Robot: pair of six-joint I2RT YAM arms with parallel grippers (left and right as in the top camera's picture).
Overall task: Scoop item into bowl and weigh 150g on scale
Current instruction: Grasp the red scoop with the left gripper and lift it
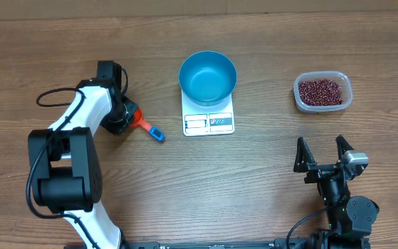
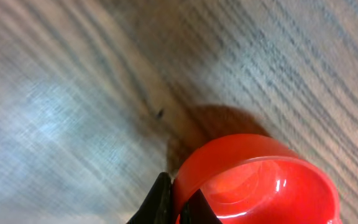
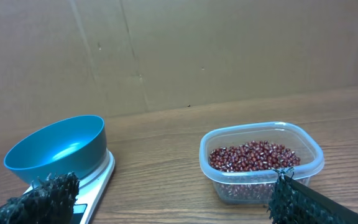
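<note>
The blue bowl (image 1: pixel 208 76) stands on the white scale (image 1: pixel 209 122) at the table's middle back, and nothing shows inside it. The item, red-brown beans (image 1: pixel 319 90), fills a clear tub (image 1: pixel 323 105) at the right. A red scoop (image 1: pixel 139 117) with a blue handle (image 1: pixel 157 134) lies left of the scale. My left gripper (image 1: pixel 126 115) is shut on the scoop's red rim (image 2: pixel 253 180), with one finger on each side of the wall (image 2: pixel 179 198). Near the front right, my right gripper (image 1: pixel 322 155) stands open and empty, facing the bowl (image 3: pixel 58 148) and the beans (image 3: pixel 253 155).
A cardboard wall (image 3: pixel 179 50) closes off the back of the table. The left arm's white links (image 1: pixel 81 117) stretch from the front left edge up to the scoop. Bare wood (image 1: pixel 240 187) lies between the scale and my right gripper.
</note>
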